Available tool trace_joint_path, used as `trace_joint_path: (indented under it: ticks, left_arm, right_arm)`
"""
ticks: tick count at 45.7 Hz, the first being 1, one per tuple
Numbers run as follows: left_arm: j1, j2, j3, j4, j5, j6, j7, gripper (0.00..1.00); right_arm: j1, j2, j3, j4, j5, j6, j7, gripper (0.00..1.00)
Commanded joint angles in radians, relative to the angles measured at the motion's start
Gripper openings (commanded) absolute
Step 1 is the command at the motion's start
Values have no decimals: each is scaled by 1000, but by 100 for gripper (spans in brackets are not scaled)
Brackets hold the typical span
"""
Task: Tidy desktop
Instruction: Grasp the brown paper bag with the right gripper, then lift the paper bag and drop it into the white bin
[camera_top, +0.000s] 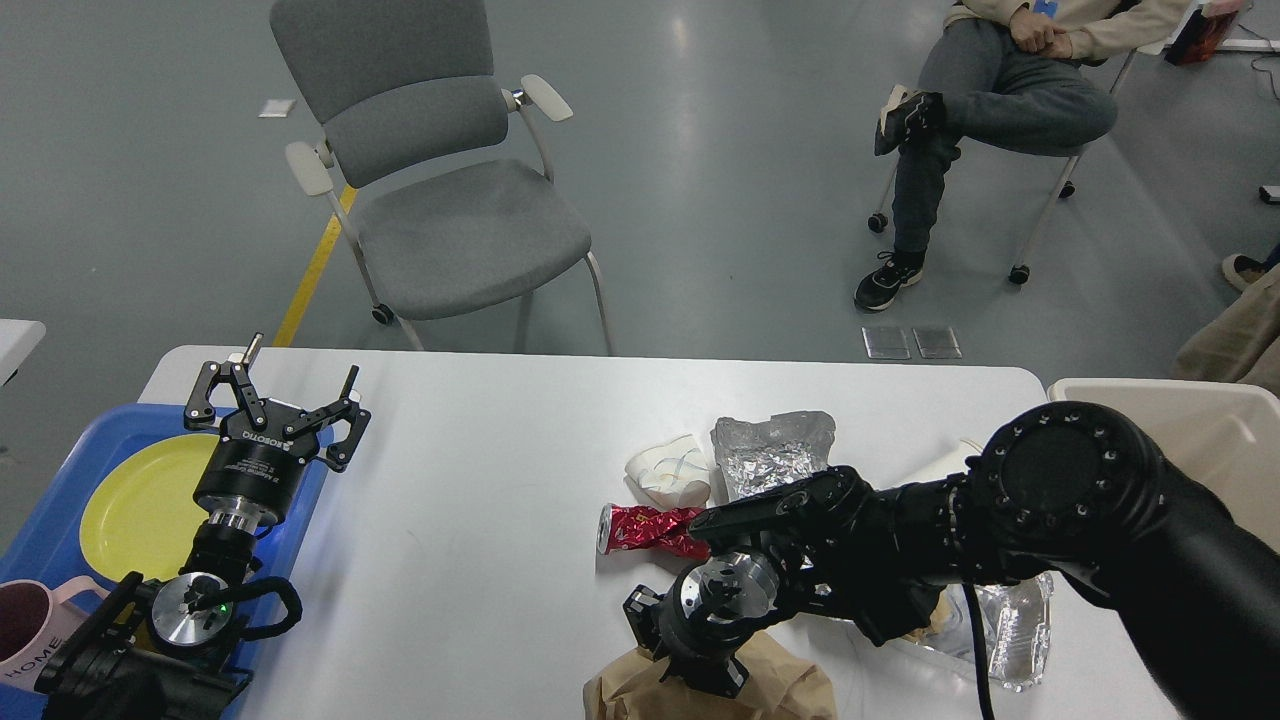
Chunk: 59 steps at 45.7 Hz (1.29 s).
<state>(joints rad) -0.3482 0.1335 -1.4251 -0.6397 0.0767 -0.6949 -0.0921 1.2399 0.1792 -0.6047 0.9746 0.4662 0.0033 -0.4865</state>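
Note:
The white desktop (480, 470) holds a heap of litter on its right half: a crushed red can (645, 528), a crumpled white wrapper (670, 470), a wad of foil (770, 450), a foil tray and a brown paper bag (790, 690) at the front edge. My right gripper (680, 652) points down onto the bag's top. Its dark fingers sit at the bag's upper edge, and their spacing is unclear. My left gripper (280, 392) stands open and holds nothing, over the tray on the desktop's left side.
A blue tray (50, 540) at the left holds a yellow plate (140, 500) and a pink mug (25, 625). A beige bin (1200, 430) stands at the right. Behind the desk are a grey chair (440, 200) and a seated person (1000, 110).

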Motion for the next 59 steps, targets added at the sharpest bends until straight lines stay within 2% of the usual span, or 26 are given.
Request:
trace_joint_path:
  ticks: [1, 15, 32, 38, 47, 51, 53, 57, 59]
  left_arm:
    - [0, 0, 0, 0, 0, 0, 0, 96]
    - [0, 0, 0, 0, 0, 0, 0, 96]
    - [0, 0, 0, 0, 0, 0, 0, 96]
    - [0, 0, 0, 0, 0, 0, 0, 96]
    - [0, 0, 0, 0, 0, 0, -1, 96]
    - [0, 0, 0, 0, 0, 0, -1, 96]
    - [0, 0, 0, 0, 0, 0, -1, 96]
    - [0, 0, 0, 0, 0, 0, -1, 96]
    - [0, 0, 0, 0, 0, 0, -1, 96]
  right_arm:
    - [23, -13, 0, 18, 15, 3, 0, 0]
    - [98, -69, -7, 110, 38, 3, -3, 0]
    - [473, -178, -113, 478, 167, 37, -7, 0]
    - [647, -239, -182, 576, 190, 131, -6, 0]
    - [920, -351, -296, 677, 184, 407, 8, 0]
    - [1027, -382, -384, 700, 166, 507, 54, 0]
    - [1069, -386, -441, 708, 132, 546, 121, 0]
    - [1130, -383, -558, 713, 30, 619, 290, 0]
    - [1148, -380, -607, 714, -29, 636, 345, 0]
